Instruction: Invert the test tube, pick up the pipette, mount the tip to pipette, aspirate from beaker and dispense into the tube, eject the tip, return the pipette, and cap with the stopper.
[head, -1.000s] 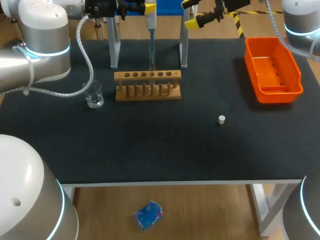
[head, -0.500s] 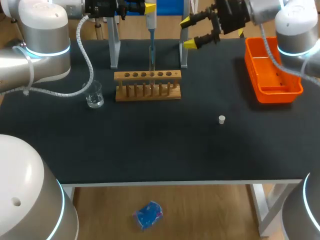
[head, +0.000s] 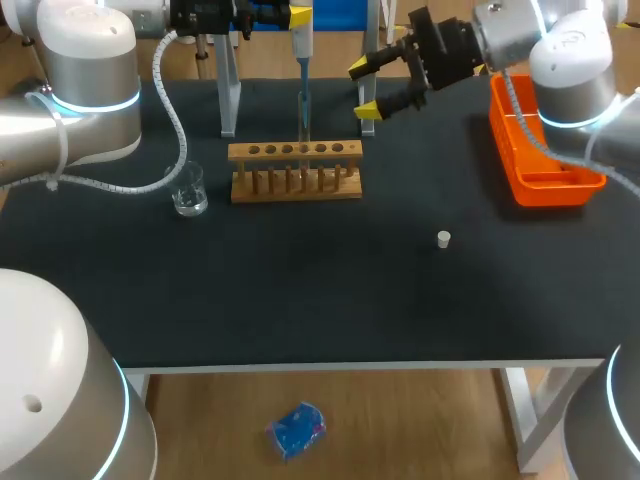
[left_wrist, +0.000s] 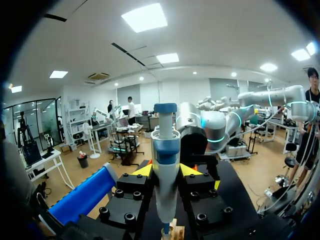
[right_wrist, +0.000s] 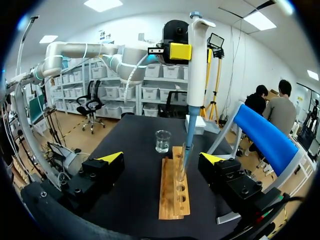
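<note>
My left gripper (head: 296, 16) is at the table's far edge, shut on the white pipette (head: 301, 60), which hangs straight down over the wooden rack (head: 295, 170). The left wrist view shows the pipette (left_wrist: 165, 165) clamped between both yellow tips of that gripper (left_wrist: 166, 172). In the right wrist view the pipette (right_wrist: 198, 75) reaches with its tip into a clear test tube (right_wrist: 181, 167) standing in the rack (right_wrist: 175, 195); the beaker (right_wrist: 162, 141) stands beyond. My right gripper (head: 364, 88) hovers open just right of the pipette, above the rack's right end; its fingers (right_wrist: 111, 159) flank the rack. The beaker (head: 188, 190) stands left of the rack. A white stopper (head: 443, 238) lies mid-table.
An orange bin (head: 545, 140) sits at the right back. Two metal stand posts (head: 228, 100) rise behind the rack, one on each side of the pipette. The front half of the black table (head: 300, 300) is bare apart from the stopper.
My right arm has swung left and down from the back right corner toward the pipette and rack, fingers still open. The left arm and pipette have not moved.
</note>
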